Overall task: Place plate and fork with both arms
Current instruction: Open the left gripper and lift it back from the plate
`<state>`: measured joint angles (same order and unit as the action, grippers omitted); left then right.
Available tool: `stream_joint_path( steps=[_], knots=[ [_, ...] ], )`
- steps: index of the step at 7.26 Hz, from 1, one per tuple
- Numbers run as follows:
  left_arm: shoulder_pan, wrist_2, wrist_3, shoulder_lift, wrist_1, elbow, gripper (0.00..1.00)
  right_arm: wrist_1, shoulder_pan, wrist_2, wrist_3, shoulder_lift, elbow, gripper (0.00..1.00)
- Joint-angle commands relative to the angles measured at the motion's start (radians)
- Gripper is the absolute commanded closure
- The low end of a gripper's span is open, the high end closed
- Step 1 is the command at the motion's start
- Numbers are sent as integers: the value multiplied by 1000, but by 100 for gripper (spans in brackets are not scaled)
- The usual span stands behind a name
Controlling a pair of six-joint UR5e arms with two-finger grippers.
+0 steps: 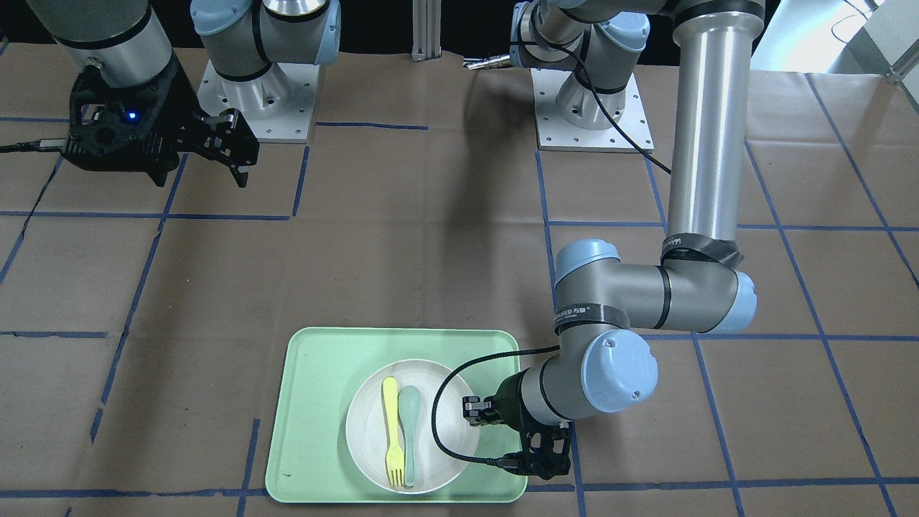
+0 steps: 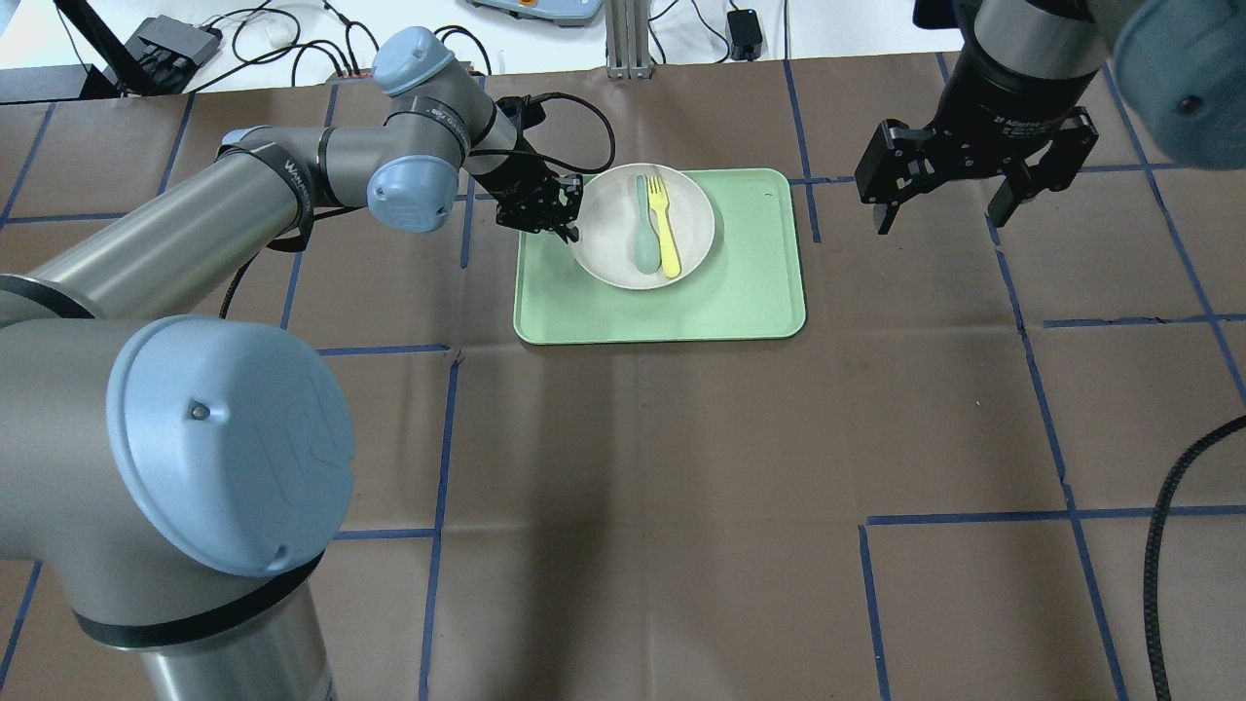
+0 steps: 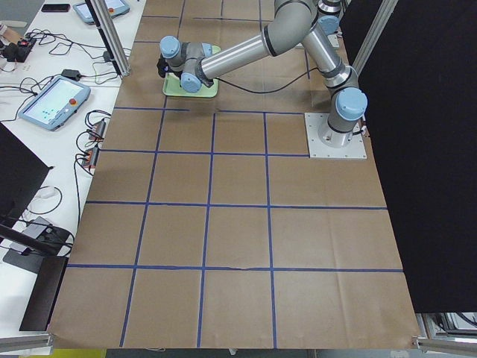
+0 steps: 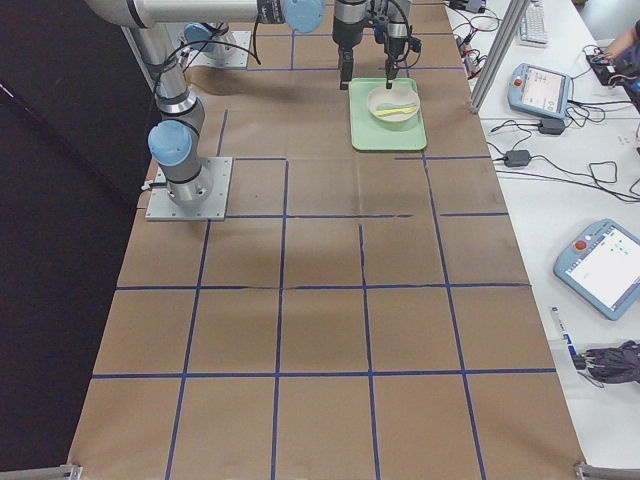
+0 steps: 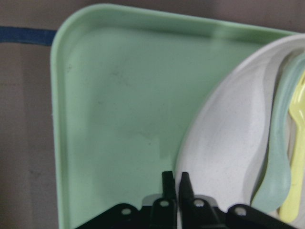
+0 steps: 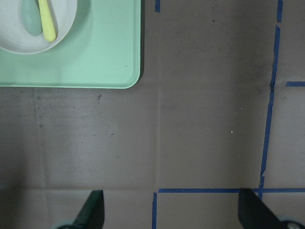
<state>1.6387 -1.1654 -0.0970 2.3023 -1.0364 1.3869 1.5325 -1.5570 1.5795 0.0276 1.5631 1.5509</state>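
The off-white plate [image 2: 604,229] sits on the light-green tray [image 2: 681,312]. The pale-yellow fork [image 2: 665,229] lies in the plate beside a grey-green spoon [image 2: 644,234]. My left gripper [image 2: 569,226] is at the plate's left rim. In the left wrist view its fingers [image 5: 167,183] are pinched together on the rim of the plate [image 5: 224,143]. My right gripper [image 2: 942,219] hangs open and empty above the table, to the right of the tray. In the right wrist view the plate [image 6: 66,14] and fork [image 6: 46,19] show at the top left.
The tray [image 1: 316,402] lies near the table's far edge from the robot. Brown paper with blue tape lines covers the table. The two arm bases [image 1: 258,93] stand on metal plates. A black cable [image 1: 438,431] loops over the plate from the left wrist.
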Motion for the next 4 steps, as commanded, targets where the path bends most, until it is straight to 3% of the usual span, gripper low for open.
stream_joint_path(
  steps=[1,2,4],
  knots=[
    [1,0,-1,-7,-4,0,22,0,0,1,0,0,0,0],
    [1,-3,-3,-23,-13,1,1,1,0,1,0,-2,0,0],
    [0,-40,5,-130,-159,14,1,2,0,-1,0,-3,0,0]
  ],
)
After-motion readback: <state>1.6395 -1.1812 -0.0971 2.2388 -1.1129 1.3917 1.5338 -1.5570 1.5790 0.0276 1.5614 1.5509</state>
